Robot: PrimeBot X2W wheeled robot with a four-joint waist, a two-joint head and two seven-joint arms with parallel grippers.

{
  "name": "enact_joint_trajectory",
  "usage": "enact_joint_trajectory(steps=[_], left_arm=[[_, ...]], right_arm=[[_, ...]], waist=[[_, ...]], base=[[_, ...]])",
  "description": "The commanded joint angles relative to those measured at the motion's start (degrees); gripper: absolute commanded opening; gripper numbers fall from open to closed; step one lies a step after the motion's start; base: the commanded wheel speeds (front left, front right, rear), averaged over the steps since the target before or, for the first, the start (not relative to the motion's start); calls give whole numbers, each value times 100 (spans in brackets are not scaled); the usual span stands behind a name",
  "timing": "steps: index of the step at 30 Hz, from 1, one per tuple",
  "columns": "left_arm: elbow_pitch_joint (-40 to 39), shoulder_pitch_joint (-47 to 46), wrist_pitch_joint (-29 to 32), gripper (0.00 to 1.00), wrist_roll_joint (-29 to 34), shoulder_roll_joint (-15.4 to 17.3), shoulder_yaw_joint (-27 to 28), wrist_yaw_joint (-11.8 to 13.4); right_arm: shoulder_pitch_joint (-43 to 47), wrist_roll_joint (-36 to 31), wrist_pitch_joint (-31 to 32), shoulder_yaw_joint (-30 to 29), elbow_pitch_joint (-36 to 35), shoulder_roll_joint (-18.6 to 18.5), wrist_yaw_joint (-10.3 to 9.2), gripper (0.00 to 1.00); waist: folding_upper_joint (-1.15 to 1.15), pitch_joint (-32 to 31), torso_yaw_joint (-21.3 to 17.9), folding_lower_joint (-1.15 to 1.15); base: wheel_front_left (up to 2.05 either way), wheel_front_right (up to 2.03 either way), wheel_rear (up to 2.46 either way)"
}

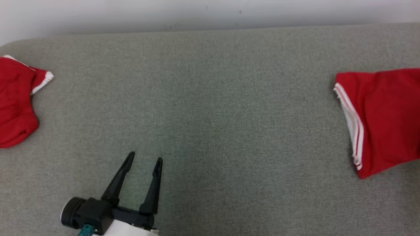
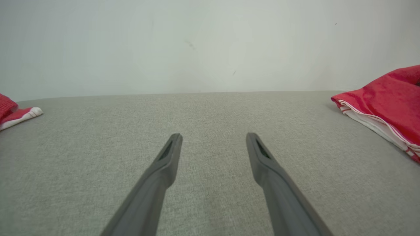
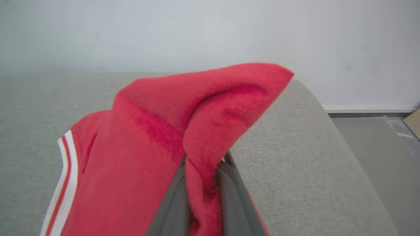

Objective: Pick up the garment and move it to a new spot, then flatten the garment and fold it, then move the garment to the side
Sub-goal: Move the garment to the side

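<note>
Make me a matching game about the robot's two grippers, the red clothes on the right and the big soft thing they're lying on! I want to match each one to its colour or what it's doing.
Column one:
1. left gripper
2. right gripper
3. garment
4. surface

Column two:
A. shut, pinching a fold of cloth
B. grey
C. open, holding nothing
D. red with white stripes along one edge

Right pairs: 1-C, 2-A, 3-D, 4-B.
</note>
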Motion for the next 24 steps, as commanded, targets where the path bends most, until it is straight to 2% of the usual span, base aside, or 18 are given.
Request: enact_joint_trajectory(steps=[1, 9, 12, 13, 14, 15, 16, 18, 24], left_arm=[[-39, -97, 1, 100, 46, 48, -10, 4], [-395, -531, 1, 100, -21, 116, -283, -43], [-450, -556, 1, 100, -30, 145, -312, -50], [-456, -538, 1, 100, -35, 150, -294, -50], [-469, -524, 1, 100, -37, 147, -272, -51], [-480, -511, 1, 100, -40, 144, -248, -51], [-492, -494, 1, 100, -40, 139, -228, -51], [-479, -415, 1, 100, -26, 126, -140, -47], [-428, -301, 1, 100, -34, 62, -43, -49]], right_arm=[[-169, -100, -87, -91, 111, -79, 1, 0], [-1150, -936, -516, -914, 1281, -698, 0, 0], [-1438, -1303, -698, -1192, 1713, -752, 0, 0], [-1516, -1484, -743, -1241, 1833, -730, 0, 8], [-1620, -1653, -808, -1336, 1972, -741, 0, 31], [-1729, -1850, -897, -1435, 2099, -764, 0, 77], [-1823, -2005, -962, -1544, 2248, -750, 0, 100], [-2004, -2593, -1266, -1768, 2559, -702, 0, 100], [-1997, -3460, -1657, -2097, 2879, -512, 0, 100]], waist=[[0, 383, -14, 0], [0, 924, 508, 0], [0, 1006, 650, 0], [0, 1026, 673, 0], [0, 1051, 689, 0], [0, 1066, 697, 0], [0, 1071, 698, 0], [0, 1016, 646, 0], [0, 613, 469, 0]], base=[[0, 0, 0], [0, 0, 0], [0, 0, 0], [0, 0, 0], [0, 0, 0], [0, 0, 0], [0, 0, 0], [0, 0, 0], [0, 0, 0]])
